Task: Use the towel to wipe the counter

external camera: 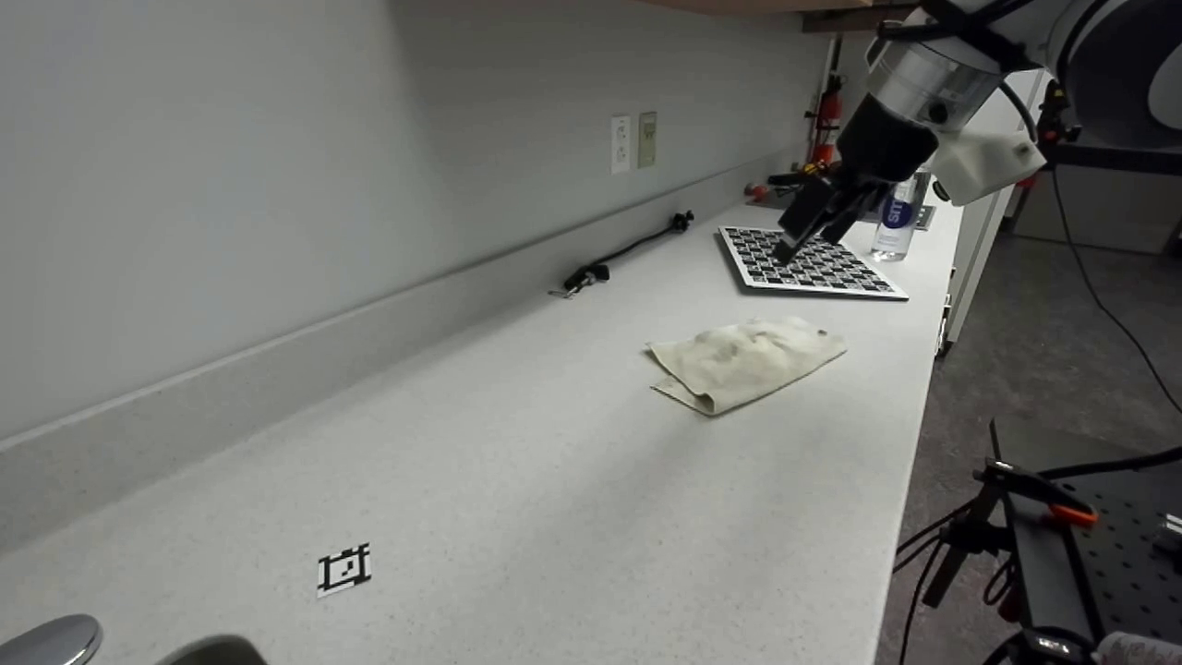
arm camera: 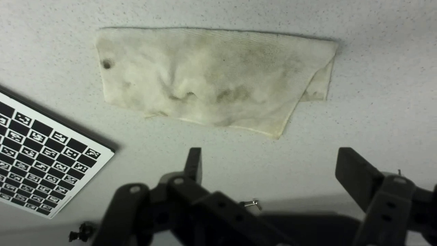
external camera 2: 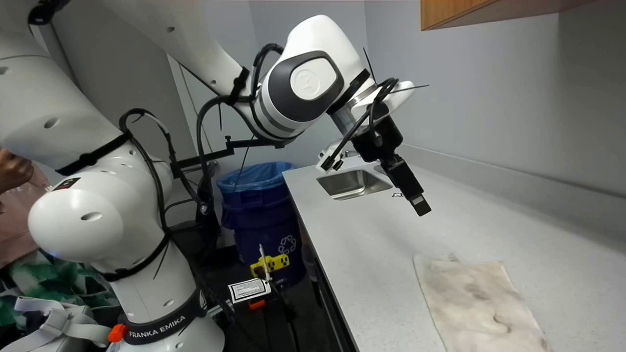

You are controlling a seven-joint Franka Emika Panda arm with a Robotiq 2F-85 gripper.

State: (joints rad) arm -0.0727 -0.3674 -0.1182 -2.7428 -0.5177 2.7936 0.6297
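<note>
A cream towel with brown stains [external camera: 748,360] lies folded and flat on the pale speckled counter [external camera: 517,517]. The towel also shows in an exterior view [external camera 2: 479,298], cut off by the lower edge. In the wrist view the whole towel [arm camera: 211,75] lies ahead of the fingers, with one corner folded at the right. My gripper [arm camera: 269,160] is open, with its two fingers wide apart and nothing between them. It hangs above the counter, apart from the towel. It also shows in both exterior views [external camera: 807,244] [external camera 2: 421,206], tilted downward.
A black and white patterned board [external camera: 813,268] lies beyond the towel, with a water bottle [external camera: 894,231] beside it. A small black clamp with a cable [external camera: 588,275] lies along the backsplash. A sink [external camera 2: 354,184] is set into the counter. A wooden cabinet [external camera 2: 469,13] hangs above.
</note>
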